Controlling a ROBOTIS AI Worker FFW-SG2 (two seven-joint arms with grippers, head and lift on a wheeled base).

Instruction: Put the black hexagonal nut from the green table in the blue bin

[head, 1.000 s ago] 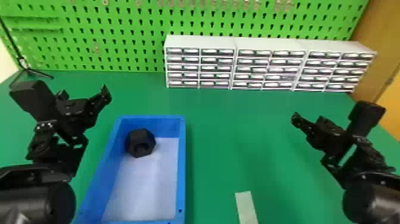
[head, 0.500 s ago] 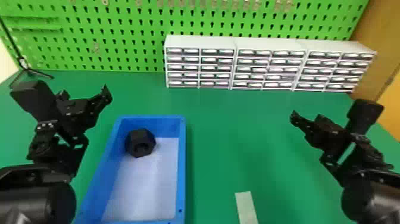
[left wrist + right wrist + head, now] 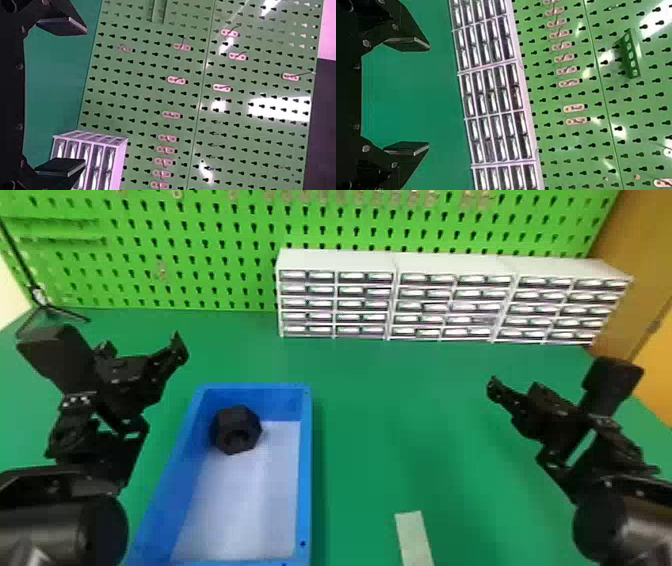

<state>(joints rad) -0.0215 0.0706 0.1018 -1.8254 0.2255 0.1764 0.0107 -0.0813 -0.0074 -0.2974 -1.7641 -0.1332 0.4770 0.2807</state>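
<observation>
**Nut [image 3: 236, 427] sits in the bin [image 3: 306, 470], left gripper [image 3: 85, 96] nearer!**

There it is, by the bin's far left corner, hole facing the camera, to the right of the left gripper, whose fingers are spread and empty. The right gripper [image 3: 428, 96], also wide and empty, hangs well apart, off to the right of the pale strip [image 3: 414, 537]. Bin walls ring the nut; drawers [image 3: 335, 304] line the back. Job looks done: any next move should just keep clear.

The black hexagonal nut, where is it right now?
In the head view, the black hexagonal nut sits inside the blue bin, in its far left corner, to the right of the left gripper.
</observation>
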